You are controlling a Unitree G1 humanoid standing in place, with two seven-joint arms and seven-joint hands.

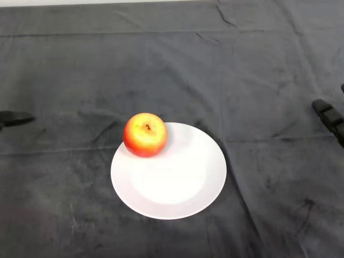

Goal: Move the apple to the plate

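Observation:
A red and yellow apple (pixel 145 134) sits stem up on the far left rim of a round white plate (pixel 180 180). The plate lies on the dark cloth near the middle of the table. Only a small black part of my left hand (pixel 14 119) shows at the view's left edge, level with the apple and far to its left. It touches neither the apple nor the plate.
The dark cloth (pixel 172 64) covers the whole table and has creases at the back and right. A black segmented object (pixel 329 115) pokes in at the right edge.

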